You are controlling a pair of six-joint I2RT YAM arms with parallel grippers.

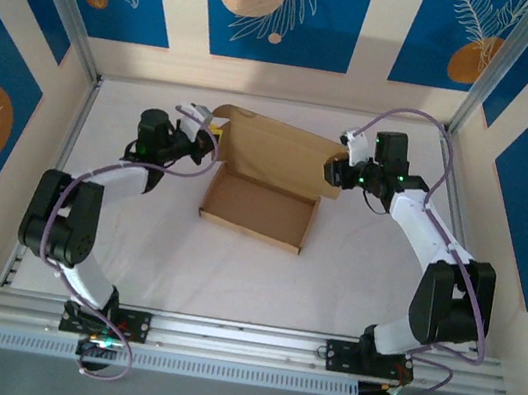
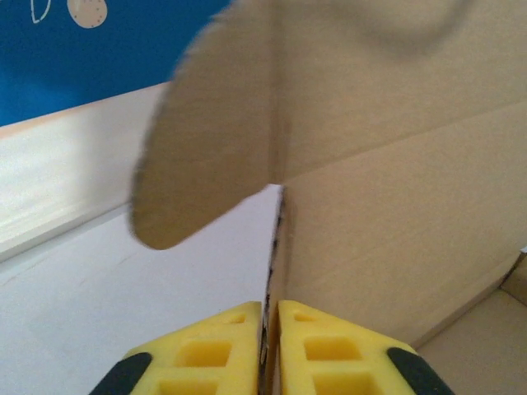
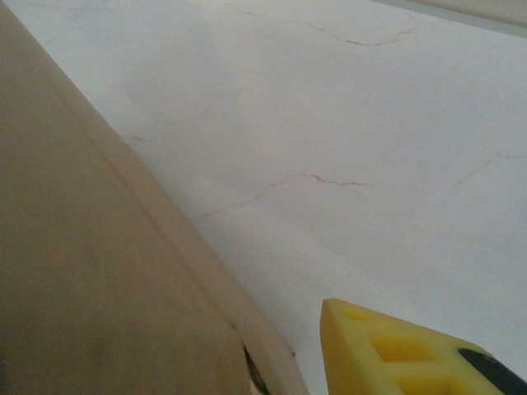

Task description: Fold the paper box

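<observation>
A: Any text, labels, brands or numbers readable?
B: None.
A: Paper box (image 1: 260,207)?
B: Plain brown board in the top and wrist views. No print.
A: Wall panels (image 1: 318,24)?
B: White line-drawn leaves and orange discs on blue. Pattern, not lettering.
</observation>
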